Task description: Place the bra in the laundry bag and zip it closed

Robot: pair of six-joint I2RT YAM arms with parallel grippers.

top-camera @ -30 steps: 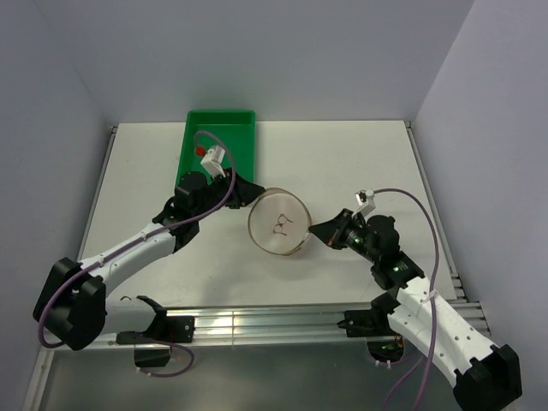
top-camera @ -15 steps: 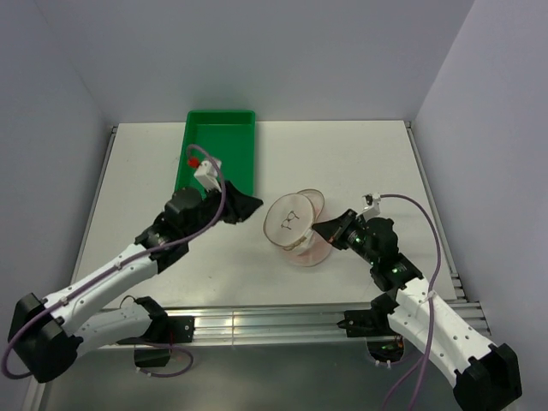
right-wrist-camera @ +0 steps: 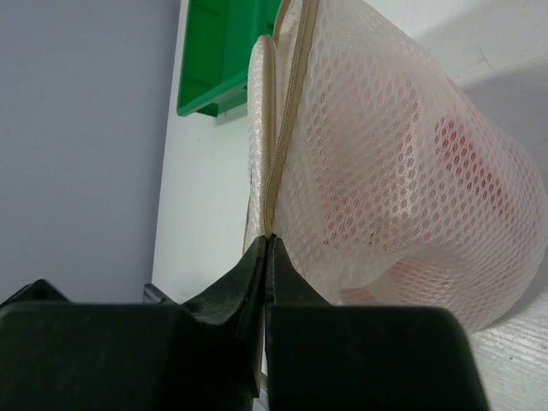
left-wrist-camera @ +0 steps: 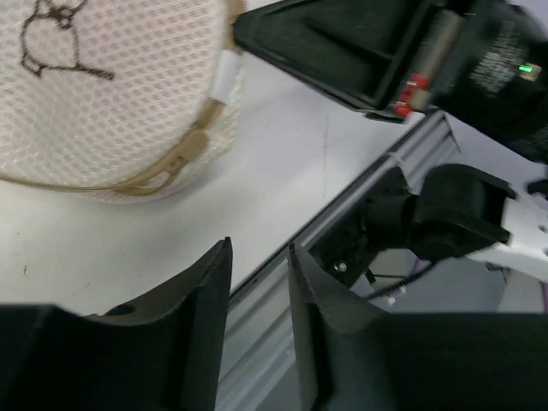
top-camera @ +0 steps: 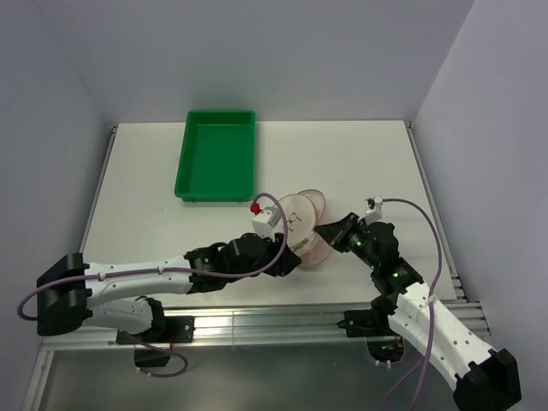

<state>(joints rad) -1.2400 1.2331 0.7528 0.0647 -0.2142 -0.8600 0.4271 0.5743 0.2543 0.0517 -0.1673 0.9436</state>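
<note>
The laundry bag (top-camera: 295,224) is a round white mesh pouch standing on edge at the table's middle front, with a dark printed mark on its face. The pale pink bra (right-wrist-camera: 411,171) shows through the mesh inside it. My right gripper (top-camera: 326,232) is shut on the bag's zippered rim (right-wrist-camera: 276,171) on its right side. My left gripper (top-camera: 288,257) is open and empty, low on the near side of the bag. In the left wrist view its fingers (left-wrist-camera: 205,291) point at the table's front rail, and the bag (left-wrist-camera: 111,94) and its tan zipper pull (left-wrist-camera: 184,156) lie above them.
A green plastic tray (top-camera: 216,154) stands at the back left, empty; it also shows in the right wrist view (right-wrist-camera: 214,51). The metal rail (top-camera: 257,324) of the table's near edge runs just below the left gripper. My left arm lies stretched along the front of the table.
My left gripper has left the bag's left side near the tray and swung down to the near side of the bag. The bag has tipped from flat to standing partly open. The right gripper keeps its hold.
</note>
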